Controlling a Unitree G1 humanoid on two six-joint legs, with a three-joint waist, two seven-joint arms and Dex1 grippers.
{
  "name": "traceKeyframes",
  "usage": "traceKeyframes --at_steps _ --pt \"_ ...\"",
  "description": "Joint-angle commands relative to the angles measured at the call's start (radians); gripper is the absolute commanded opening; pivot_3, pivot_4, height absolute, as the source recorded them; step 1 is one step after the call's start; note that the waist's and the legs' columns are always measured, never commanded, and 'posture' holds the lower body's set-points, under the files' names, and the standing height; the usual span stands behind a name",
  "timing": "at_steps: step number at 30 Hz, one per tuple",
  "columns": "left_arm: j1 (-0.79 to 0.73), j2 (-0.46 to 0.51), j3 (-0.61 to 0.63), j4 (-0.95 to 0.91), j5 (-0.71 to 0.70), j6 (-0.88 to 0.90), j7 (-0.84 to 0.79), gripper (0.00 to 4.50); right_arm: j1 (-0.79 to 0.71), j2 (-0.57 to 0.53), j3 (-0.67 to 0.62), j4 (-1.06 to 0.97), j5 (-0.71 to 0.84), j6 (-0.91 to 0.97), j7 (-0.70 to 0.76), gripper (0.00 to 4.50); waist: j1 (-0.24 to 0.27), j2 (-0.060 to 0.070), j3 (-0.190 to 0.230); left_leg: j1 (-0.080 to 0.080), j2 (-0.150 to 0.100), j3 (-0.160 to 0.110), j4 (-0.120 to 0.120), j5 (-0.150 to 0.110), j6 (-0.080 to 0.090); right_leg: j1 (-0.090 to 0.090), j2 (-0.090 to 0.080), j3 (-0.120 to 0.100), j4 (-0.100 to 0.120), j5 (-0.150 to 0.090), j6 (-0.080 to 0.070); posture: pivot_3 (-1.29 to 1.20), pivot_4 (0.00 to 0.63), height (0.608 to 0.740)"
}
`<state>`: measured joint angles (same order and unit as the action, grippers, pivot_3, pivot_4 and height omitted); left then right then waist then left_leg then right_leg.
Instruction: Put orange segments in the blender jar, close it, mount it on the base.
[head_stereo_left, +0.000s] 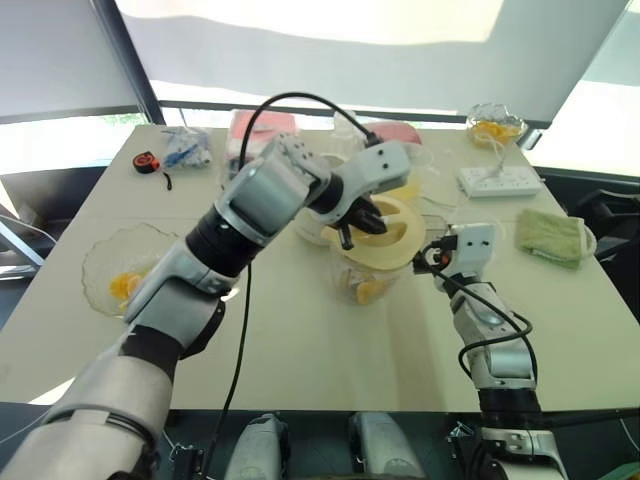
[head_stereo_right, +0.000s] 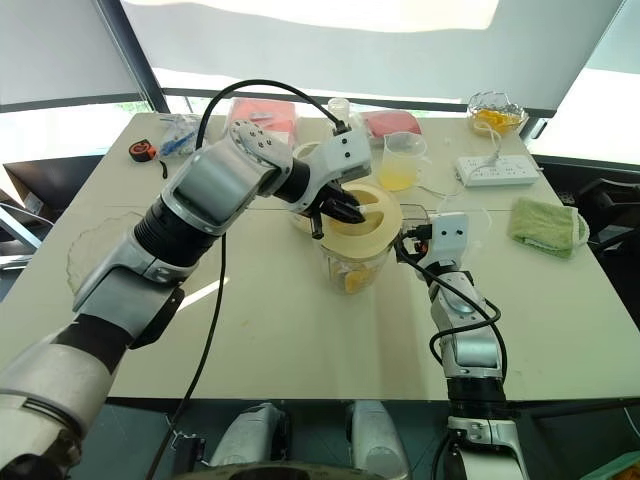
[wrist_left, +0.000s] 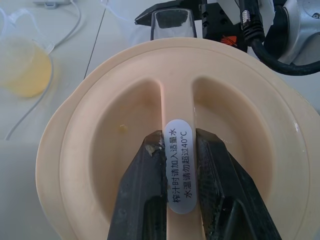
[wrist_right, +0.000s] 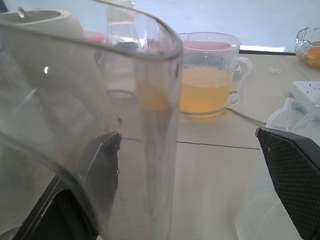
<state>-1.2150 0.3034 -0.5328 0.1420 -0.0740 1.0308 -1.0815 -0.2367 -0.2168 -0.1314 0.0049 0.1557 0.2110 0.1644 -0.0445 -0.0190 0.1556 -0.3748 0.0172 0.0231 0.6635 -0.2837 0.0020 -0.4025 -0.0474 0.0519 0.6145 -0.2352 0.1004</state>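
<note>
- The left gripper (wrist_left: 180, 175) is clamped narrowly on the raised central rib of the cream lid (head_stereo_right: 366, 222) — it holds the lid over the mouth of the blender jar (head_stereo_right: 352, 268), which stands mid-table with orange segments (head_stereo_right: 352, 280) at its bottom.
- The right gripper (head_stereo_right: 412, 243) stands spread wide just beside the jar on its right; in the right wrist view one finger sits behind the clear wall by the handle and the other is well apart, so it grips nothing that I can make out.
- Risk: the lid looks tilted, not level — pressing or twisting it that way could jam it crooked or tip the unbraced jar.
- Risk: the rib is smooth plastic with a glossy label, so the pads could slip off under torque.
- The base (head_stereo_right: 308, 190) sits behind the jar, partly hidden by the left arm; mounting is not yet done.
- Materials: the lid is matte cream plastic, round, with two scooped recesses beside the rib; the jar is clear, thin-walled and shiny; the table (head_stereo_right: 300, 340) is pale and flat.
</note>
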Motion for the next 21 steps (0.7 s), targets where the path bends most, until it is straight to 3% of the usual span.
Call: traceKeyframes --at_steps 1,3,5,11,21 --pt "0.081 0.013 -0.102 0.059 0.027 0.016 0.011 0.24 -0.020 -0.001 -0.012 -0.028 0.010 -0.007 0.003 4.50 0.000 0.000 0.000 0.000 0.000 0.000 0.000 0.000 0.000 0.000 0.000 0.000 0.000 0.000 0.000 0.00 0.150 0.740" --pt "0.082 0.012 -0.101 0.056 0.027 0.014 0.012 0.24 -0.018 -0.003 -0.012 -0.031 0.014 -0.007 0.006 4.50 0.000 0.000 0.000 0.000 0.000 0.000 0.000 0.000 0.000 0.000 0.000 0.000 0.000 0.000 0.000 0.00 0.150 0.740" --pt "0.082 0.011 -0.100 0.056 0.027 0.013 0.013 0.24 -0.017 -0.004 -0.011 -0.032 0.015 -0.007 0.009 3.97 0.000 0.000 0.000 0.000 0.000 0.000 0.000 0.000 0.000 0.000 0.000 0.000 0.000 0.000 0.000 0.00 0.150 0.740" --pt "0.080 0.011 -0.100 0.055 0.026 0.004 0.011 0.24 -0.012 -0.006 -0.008 -0.046 0.026 -0.002 0.017 1.29 0.000 -0.001 0.000 -0.001 0.000 0.000 0.000 0.000 0.000 0.000 -0.001 0.000 -0.001 0.000 0.000 0.00 0.150 0.740" --pt "0.088 0.030 -0.091 0.039 0.025 -0.099 -0.039 0.24 0.003 -0.002 0.009 -0.078 0.027 0.021 0.030 1.13 0.000 0.000 0.001 -0.001 0.000 -0.001 -0.001 0.000 0.000 -0.002 -0.004 0.000 -0.002 0.000 0.000 0.00 0.150 0.740"
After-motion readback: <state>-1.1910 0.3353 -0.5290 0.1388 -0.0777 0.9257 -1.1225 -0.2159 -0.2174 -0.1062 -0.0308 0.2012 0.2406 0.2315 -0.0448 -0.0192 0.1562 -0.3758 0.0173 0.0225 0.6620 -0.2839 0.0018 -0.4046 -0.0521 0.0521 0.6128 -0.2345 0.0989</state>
